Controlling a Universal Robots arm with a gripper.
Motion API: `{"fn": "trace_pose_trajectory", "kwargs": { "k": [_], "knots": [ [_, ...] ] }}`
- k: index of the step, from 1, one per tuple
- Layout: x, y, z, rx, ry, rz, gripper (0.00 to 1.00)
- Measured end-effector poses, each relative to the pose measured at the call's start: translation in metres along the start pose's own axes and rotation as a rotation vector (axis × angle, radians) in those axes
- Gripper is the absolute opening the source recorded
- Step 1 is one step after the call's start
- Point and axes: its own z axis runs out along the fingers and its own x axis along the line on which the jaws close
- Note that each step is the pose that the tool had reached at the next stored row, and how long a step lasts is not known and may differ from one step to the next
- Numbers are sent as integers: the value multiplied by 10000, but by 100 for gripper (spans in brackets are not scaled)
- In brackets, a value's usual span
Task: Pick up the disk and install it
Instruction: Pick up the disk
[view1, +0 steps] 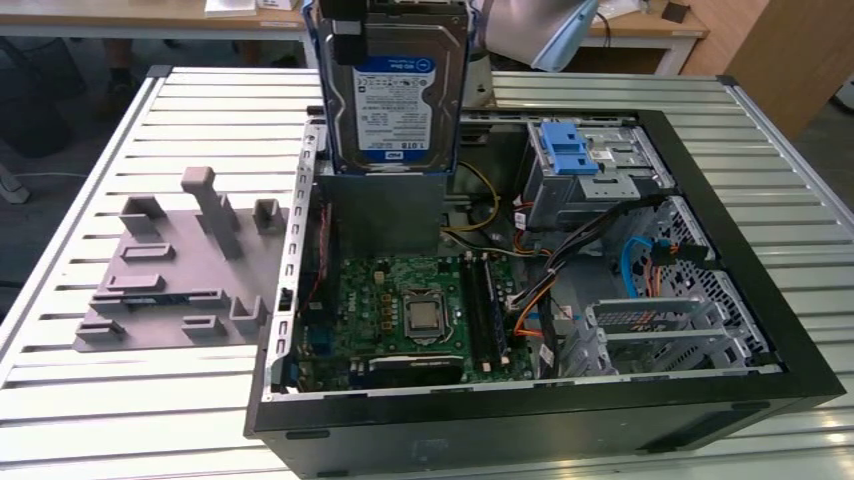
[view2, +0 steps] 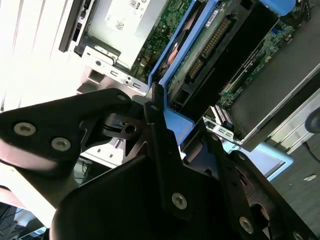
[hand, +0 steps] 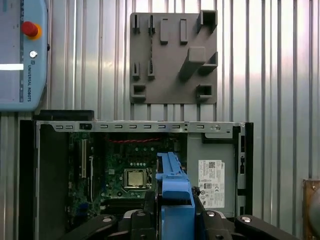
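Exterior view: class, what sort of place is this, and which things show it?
Probably a robotics lab bench for computer assembly: an open computer case sits on a slatted metal table, the gripper holds the disk above it, and the first wrist view shows a control pendant beside the case.

You see the disk (view1: 395, 95) silver, blue-and-white labelled, blue-framed; beside the black case (view1: 534, 432), a grey plate (view1: 171, 300) on the ribbed white surface (view1: 107, 400)

The silver disk (view1: 396, 95), edged by a blue carrier frame, is held upright, label outward, above the open computer case (view1: 534, 425).
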Motion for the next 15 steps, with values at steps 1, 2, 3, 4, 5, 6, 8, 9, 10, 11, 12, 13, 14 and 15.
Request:
{"fn": "trace_pose_trajectory", "kwargs": {
  "k": [1, 2, 3, 4, 5, 6, 8, 9, 10, 11, 12, 13, 14, 15],
  "knots": [
    [2, -3, 0, -1, 1, 0, 36],
    [9, -7, -1, -1, 2, 0, 36],
    [17, -14, 0, 0, 0, 0, 36],
    [26, -25, 1, 1, -2, 0, 36],
    [35, -36, 1, 0, -3, 0, 36],
    [43, -47, 2, 0, -5, 1, 36],
    [57, -70, 2, 0, -5, 0, 36],
    [61, -81, 2, -1, -4, -1, 36],
    [65, -88, 3, 0, -5, -1, 36],
    [67, -95, 3, -1, -5, 0, 36],
    [70, -103, 3, -1, -5, 0, 36],
    [72, -112, 2, -1, -4, -1, 36],
    [74, -119, 2, -1, -4, -1, 36],
    [76, -127, 3, 0, -5, 0, 36]
  ]
}}
